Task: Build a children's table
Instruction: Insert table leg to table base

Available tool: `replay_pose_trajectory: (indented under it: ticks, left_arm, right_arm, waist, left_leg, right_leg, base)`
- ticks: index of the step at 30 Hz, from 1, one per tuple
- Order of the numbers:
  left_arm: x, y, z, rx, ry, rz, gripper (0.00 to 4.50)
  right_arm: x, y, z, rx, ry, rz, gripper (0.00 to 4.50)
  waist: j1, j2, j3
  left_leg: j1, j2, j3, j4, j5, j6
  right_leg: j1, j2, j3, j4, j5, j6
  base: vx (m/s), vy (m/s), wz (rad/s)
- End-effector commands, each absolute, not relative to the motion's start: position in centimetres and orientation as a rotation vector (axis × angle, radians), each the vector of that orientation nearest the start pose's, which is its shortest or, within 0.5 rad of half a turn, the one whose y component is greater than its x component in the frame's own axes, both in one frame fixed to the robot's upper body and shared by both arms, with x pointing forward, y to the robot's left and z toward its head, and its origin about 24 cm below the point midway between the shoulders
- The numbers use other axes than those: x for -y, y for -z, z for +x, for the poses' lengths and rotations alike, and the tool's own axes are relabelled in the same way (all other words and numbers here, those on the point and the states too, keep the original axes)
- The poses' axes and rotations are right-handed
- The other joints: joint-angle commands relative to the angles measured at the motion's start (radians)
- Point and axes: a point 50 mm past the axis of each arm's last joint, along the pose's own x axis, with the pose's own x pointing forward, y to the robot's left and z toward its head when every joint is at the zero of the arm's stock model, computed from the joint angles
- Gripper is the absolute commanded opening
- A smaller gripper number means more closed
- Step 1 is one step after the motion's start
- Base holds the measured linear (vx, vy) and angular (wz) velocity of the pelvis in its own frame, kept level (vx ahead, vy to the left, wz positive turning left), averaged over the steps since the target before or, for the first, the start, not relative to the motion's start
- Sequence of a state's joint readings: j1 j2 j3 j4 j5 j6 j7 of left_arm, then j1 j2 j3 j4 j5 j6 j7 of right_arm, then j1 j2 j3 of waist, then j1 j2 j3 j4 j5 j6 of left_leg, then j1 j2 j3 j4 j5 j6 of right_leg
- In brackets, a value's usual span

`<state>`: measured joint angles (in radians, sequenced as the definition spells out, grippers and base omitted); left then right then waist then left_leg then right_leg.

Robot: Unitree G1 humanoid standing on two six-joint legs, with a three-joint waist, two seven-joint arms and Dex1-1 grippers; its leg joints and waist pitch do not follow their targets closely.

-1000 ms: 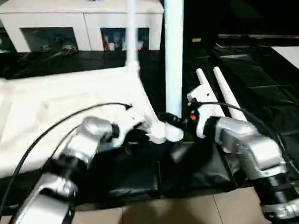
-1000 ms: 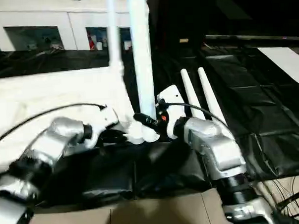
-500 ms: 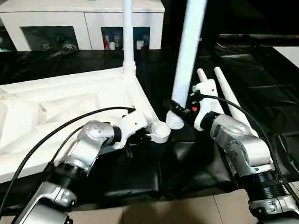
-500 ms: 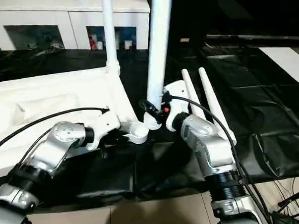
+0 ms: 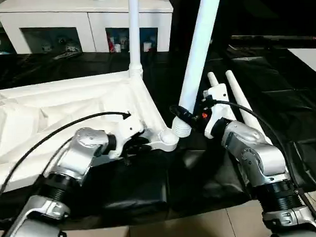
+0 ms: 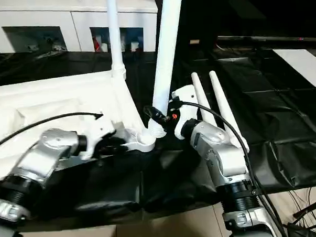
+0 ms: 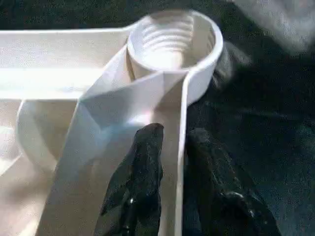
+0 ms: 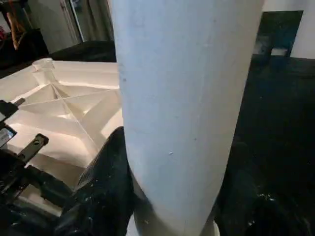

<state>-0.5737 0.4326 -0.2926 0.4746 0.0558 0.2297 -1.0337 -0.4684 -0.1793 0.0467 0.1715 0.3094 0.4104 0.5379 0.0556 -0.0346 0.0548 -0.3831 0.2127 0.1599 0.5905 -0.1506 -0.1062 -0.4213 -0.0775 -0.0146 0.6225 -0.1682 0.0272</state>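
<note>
Since a second ago your right pincer (image 5: 180, 116) has tilted the leg (image 5: 197, 59) and brought its threaded end beside the corner socket (image 7: 172, 42), not yet seated. It grips the leg; your left pincer (image 7: 172, 162), slightly parted, straddles the top's (image 5: 68, 101) rim. Spare legs (image 5: 236, 102) crowd the right; black floor ahead lies open.

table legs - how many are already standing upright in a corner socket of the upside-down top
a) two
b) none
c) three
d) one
d) one: a single leg stands upright in the far corner of the table top; the right gripper holds another leg tilted beside the near socket, and two loose legs lie on the black mat.
</note>
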Motion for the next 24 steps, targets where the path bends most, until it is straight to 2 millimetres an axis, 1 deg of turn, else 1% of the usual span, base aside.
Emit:
replay_pose_trajectory:
  ticks: [1,3,4,5,7,8,9,13,16,17,19,20,21,23,24]
  left_arm:
    - [-15.4,-5.4,31.9,-0.521,1.112,0.511,1.12]
    - [-15.4,-5.4,32.0,-0.52,1.115,0.493,1.12]
    - [-15.4,-5.4,32.0,-0.521,1.121,0.488,0.82]
    - [-15.4,-5.4,32.0,-0.522,1.126,0.485,0.82]
    - [-15.4,-5.4,32.0,-0.521,1.134,0.481,0.75]
    - [-15.4,-5.4,32.0,-0.521,1.135,0.478,0.75]
    - [-15.5,-5.3,31.9,-0.522,1.139,0.474,0.5]
    - [-15.3,-5.0,31.7,-0.528,1.175,0.452,0.32]
    - [-15.1,-4.6,31.3,-0.526,1.197,0.422,0.04]
    - [-15.0,-4.4,31.2,-0.529,1.201,0.425,0.04]
    - [-15.0,-3.9,30.8,-0.55,1.208,0.437,0.0]
    - [-15.0,-3.9,30.8,-0.55,1.208,0.437,0.0]
    - [-14.9,-3.5,30.6,-0.564,1.204,0.461,0.0]
    - [-14.8,-3.4,30.5,-0.57,1.201,0.457,0.0]
    - [-14.4,-3.2,30.4,-0.572,1.183,0.452,0.0]
  right_arm:
    - [11.5,-11.0,32.8,-0.085,-0.723,0.103,1.86]
    - [11.4,-11.0,32.8,-0.084,-0.728,0.104,1.86]
    - [11.4,-11.0,32.8,-0.084,-0.728,0.104,1.86]
    - [11.4,-11.0,32.8,-0.083,-0.729,0.104,1.86]
    - [11.4,-11.0,32.8,-0.083,-0.731,0.103,1.86]
    - [11.4,-11.0,32.8,-0.083,-0.732,0.104,1.86]
    - [11.4,-11.0,32.8,-0.082,-0.735,0.106,1.86]
    - [11.3,-11.0,32.8,-0.091,-0.745,0.112,1.86]
    - [11.0,-10.9,32.9,-0.101,-0.758,0.119,1.86]
    - [10.9,-10.9,32.9,-0.103,-0.76,0.126,1.86]
    - [10.7,-10.9,33.1,-0.112,-0.764,0.148,1.86]
    - [10.7,-10.9,33.1,-0.112,-0.764,0.148,1.86]
    - [10.5,-10.7,33.2,-0.125,-0.769,0.153,1.86]
    - [10.4,-10.5,33.3,-0.135,-0.774,0.162,1.86]
    - [10.2,-10.3,33.3,-0.149,-0.784,0.166,1.86]
  waist:
    - [0.001,0.011,-0.065]
    - [0.002,0.011,-0.065]
    - [0.002,0.011,-0.065]
    - [0.002,0.011,-0.065]
    - [0.002,0.013,-0.066]
    - [0.001,0.012,-0.066]
    - [0.002,0.012,-0.066]
    - [0.002,0.013,-0.068]
    - [0.002,0.013,-0.069]
    - [0.001,0.013,-0.07]
    - [0.001,0.013,-0.071]
    - [0.001,0.013,-0.071]
    - [0.001,0.012,-0.071]
    - [0.002,0.012,-0.072]
    - [0.001,0.013,-0.071]
  left_leg:
    - [0.018,-0.002,0.01,-0.08,-0.377,-0.029]
    - [0.016,-0.002,0.01,-0.08,-0.376,-0.028]
    - [0.017,-0.002,0.01,-0.081,-0.378,-0.029]
    - [0.016,-0.002,0.01,-0.081,-0.376,-0.03]
    - [0.016,-0.002,0.01,-0.081,-0.374,-0.031]
    - [0.016,-0.002,0.01,-0.081,-0.371,-0.03]
    - [0.015,-0.002,0.01,-0.081,-0.365,-0.03]
    - [0.016,-0.002,0.011,-0.081,-0.351,-0.028]
    - [0.017,-0.001,0.012,-0.08,-0.342,-0.026]
    - [0.016,-0.001,0.012,-0.081,-0.329,-0.024]
    - [0.017,-0.001,0.013,-0.08,-0.316,-0.02]
    - [0.017,-0.001,0.014,-0.08,-0.312,-0.019]
    - [0.017,0.0,0.015,-0.08,-0.305,-0.016]
    - [0.017,0.0,0.015,-0.08,-0.291,-0.015]
    - [0.017,0.0,0.016,-0.08,-0.291,-0.016]
  right_leg:
    - [0.035,-0.029,0.016,-0.085,-0.325,-0.165]
    - [0.036,-0.03,0.017,-0.085,-0.321,-0.167]
    - [0.036,-0.029,0.016,-0.084,-0.323,-0.167]
    - [0.036,-0.03,0.017,-0.084,-0.323,-0.167]
    - [0.036,-0.03,0.017,-0.083,-0.314,-0.168]
    - [0.037,-0.029,0.017,-0.083,-0.308,-0.17]
    - [0.038,-0.029,0.017,-0.082,-0.299,-0.173]
    - [0.039,-0.029,0.017,-0.08,-0.272,-0.18]
    - [0.041,-0.029,0.016,-0.08,-0.258,-0.185]
    - [0.043,-0.029,0.016,-0.078,-0.24,-0.188]
    - [0.044,-0.029,0.016,-0.076,-0.215,-0.197]
    - [0.044,-0.029,0.016,-0.076,-0.21,-0.198]
    - [0.045,-0.029,0.017,-0.076,-0.204,-0.199]
    - [0.047,-0.03,0.016,-0.074,-0.194,-0.202]
    - [0.047,-0.029,0.016,-0.074,-0.193,-0.204]
  base:
    - [0.0,0.0,0.0]
    - [0.0,0.0,0.0]
    - [0.0,0.0,0.0]
    - [0.0,0.0,0.0]
    - [0.0,0.0,0.0]
    - [0.0,0.0,0.0]
    - [0.0,0.0,0.0]
    - [0.0,0.0,0.0]
    - [0.0,0.0,0.0]
    - [0.0,0.0,0.0]
    - [0.0,0.0,0.0]
    - [0.0,0.0,0.0]
    - [0.0,0.0,0.0]
    - [0.0,0.0,0.0]
    - [0.0,0.0,0.0]
